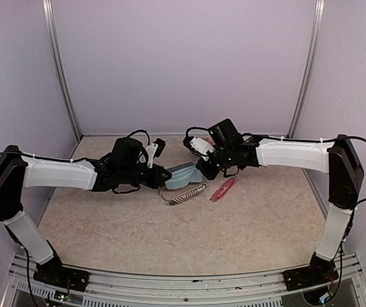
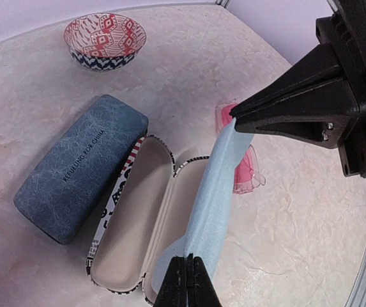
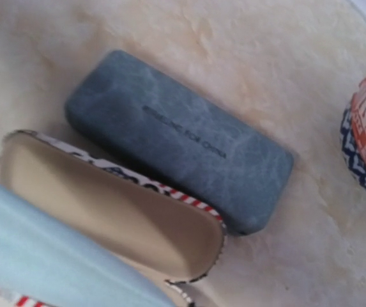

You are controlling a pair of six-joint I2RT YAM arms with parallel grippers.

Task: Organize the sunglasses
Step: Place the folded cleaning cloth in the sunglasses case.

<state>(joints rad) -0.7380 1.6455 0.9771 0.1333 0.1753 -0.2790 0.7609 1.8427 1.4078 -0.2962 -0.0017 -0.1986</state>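
1. Pink-red sunglasses (image 1: 224,190): slim, translucent pink frame, flat on the bench (image 1: 138,224), just right of the open patterned case (image 2: 138,217) and partly hidden behind the cloth.
2. Left gripper (image 2: 186,263) and right gripper (image 2: 235,117) each clenched on one end of the light-blue cloth (image 2: 218,185), above the case.
3. Closed blue hard case (image 2: 80,169) just beside the patterned case.

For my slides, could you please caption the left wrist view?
Left fingers and right fingers stretch a blue cloth over an open patterned case, beside pink sunglasses and a closed blue case.
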